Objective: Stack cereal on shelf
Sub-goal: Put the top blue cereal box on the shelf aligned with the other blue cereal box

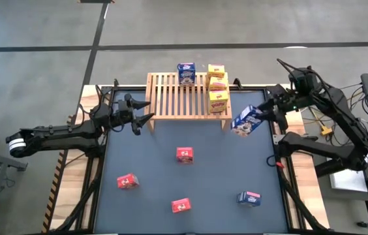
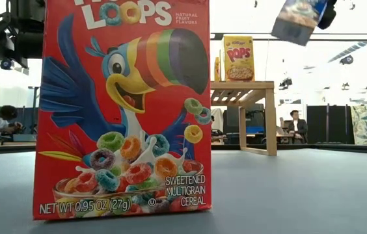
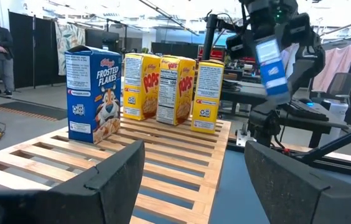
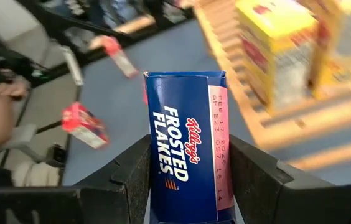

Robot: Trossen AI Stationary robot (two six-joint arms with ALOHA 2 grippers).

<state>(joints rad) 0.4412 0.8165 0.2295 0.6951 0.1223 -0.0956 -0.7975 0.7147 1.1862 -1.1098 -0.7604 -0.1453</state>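
Right wrist view: right gripper pinches a blue Frosted Flakes box.
Left gripper: spread, empty, waiting beside the wooden rack.
Placement: lower it upright beside the standing blue box, clear of the yellow Pops boxes.

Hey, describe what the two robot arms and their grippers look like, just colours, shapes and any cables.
Both arms are dark, nearly black, built of slim jointed segments. The left arm has a white band near its base, and its gripper ends in two broad, flat, matte black fingers. The right gripper has matching blocky dark fingers; thin black cables loop above its wrist, where a small green light shows.
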